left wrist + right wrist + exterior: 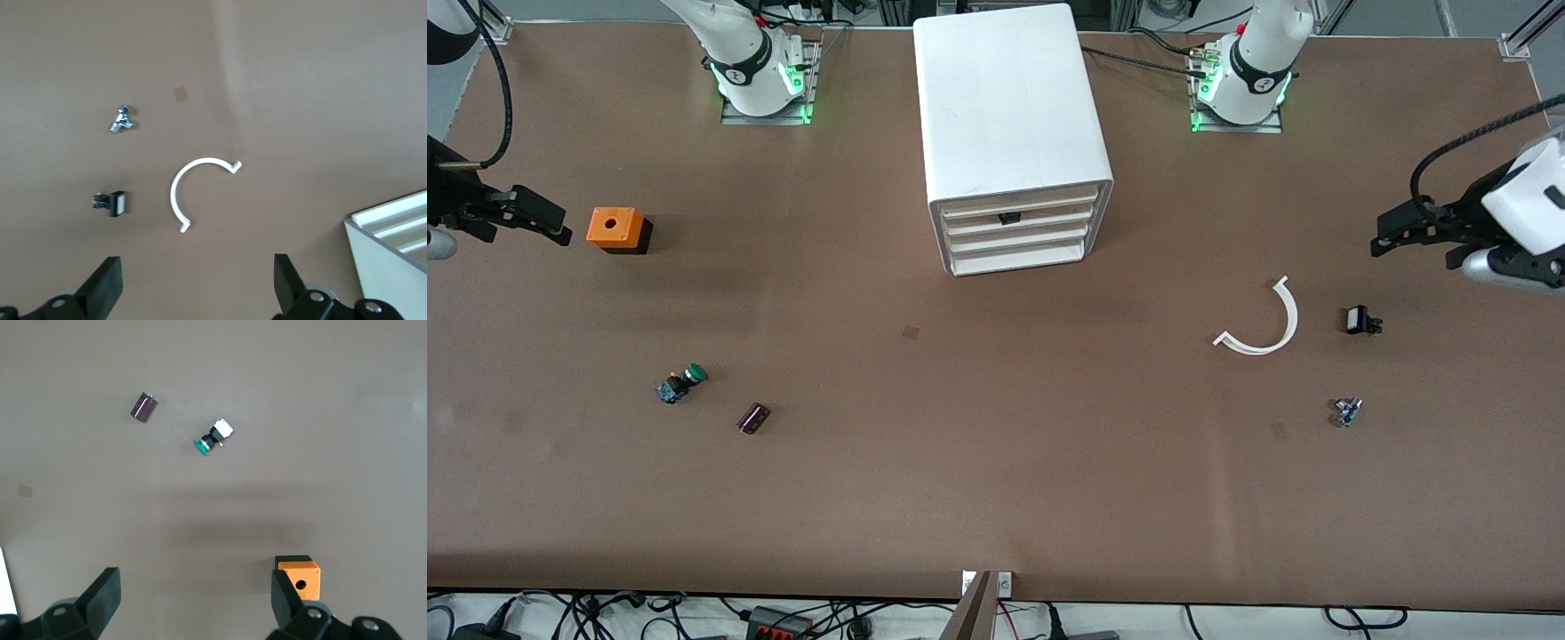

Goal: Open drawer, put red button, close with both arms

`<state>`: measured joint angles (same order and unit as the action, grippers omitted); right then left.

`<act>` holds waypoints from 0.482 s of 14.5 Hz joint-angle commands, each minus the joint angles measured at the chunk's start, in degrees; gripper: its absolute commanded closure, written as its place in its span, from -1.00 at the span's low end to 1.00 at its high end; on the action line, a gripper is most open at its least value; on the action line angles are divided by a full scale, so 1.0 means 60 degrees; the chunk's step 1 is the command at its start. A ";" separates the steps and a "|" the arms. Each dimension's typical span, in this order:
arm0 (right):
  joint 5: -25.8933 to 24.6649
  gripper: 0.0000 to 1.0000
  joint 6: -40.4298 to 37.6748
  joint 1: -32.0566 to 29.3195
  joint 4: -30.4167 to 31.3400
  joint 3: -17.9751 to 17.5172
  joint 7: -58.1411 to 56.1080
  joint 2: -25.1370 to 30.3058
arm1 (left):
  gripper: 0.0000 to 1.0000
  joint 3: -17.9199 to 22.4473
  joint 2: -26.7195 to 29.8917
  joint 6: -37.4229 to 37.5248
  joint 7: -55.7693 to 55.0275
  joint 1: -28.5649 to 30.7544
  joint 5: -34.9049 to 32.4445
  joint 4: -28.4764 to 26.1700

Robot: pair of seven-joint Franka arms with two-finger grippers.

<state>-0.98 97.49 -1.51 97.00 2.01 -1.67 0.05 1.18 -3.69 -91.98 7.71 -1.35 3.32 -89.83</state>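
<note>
Item: boxy white plastic cabinet point(1014, 107), mid-counter between the arm bases, with four shallow white tray drawers point(1018, 233), all flush shut; the second from the top bears a small dark mark. Red mushroom-cap button: not visible in any view, so its place cannot be told. On the brown counter point(996, 480), right arm's end: orange box with a hole point(615, 228), green-capped button point(683, 383), dark purple cylinder point(753, 418). Left arm's end: white curved plastic strip point(1267, 322), small black clip point(1360, 320), small metal-blue part point(1347, 412). Left claw point(1392, 233), fingers spread wide and empty, hangs above the black clip; right claw point(543, 222), likewise spread and empty, hangs beside the orange box. Handling note: the cabinet looks light, so one claw should probably brace it while the other draws a tray straight outward.
</note>
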 commanded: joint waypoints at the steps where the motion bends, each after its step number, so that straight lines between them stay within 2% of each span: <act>1: -0.0012 -1.00 -0.0136 -0.0071 0.0034 -0.0072 -0.0014 0.0197 | -1.00 0.0184 0.0833 -0.0519 0.0077 -0.0493 -0.0582 -0.1097; 7: -0.0027 -1.00 -0.0180 -0.0071 0.0034 -0.0086 -0.0102 0.0197 | -1.00 0.0126 0.0688 -0.0563 -0.0158 -0.0465 -0.0568 -0.1084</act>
<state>-0.98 97.20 -1.51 97.00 2.01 -1.67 0.38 1.41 -0.18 -94.32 7.36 -3.51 1.30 -95.64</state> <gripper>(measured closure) 0.000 0.000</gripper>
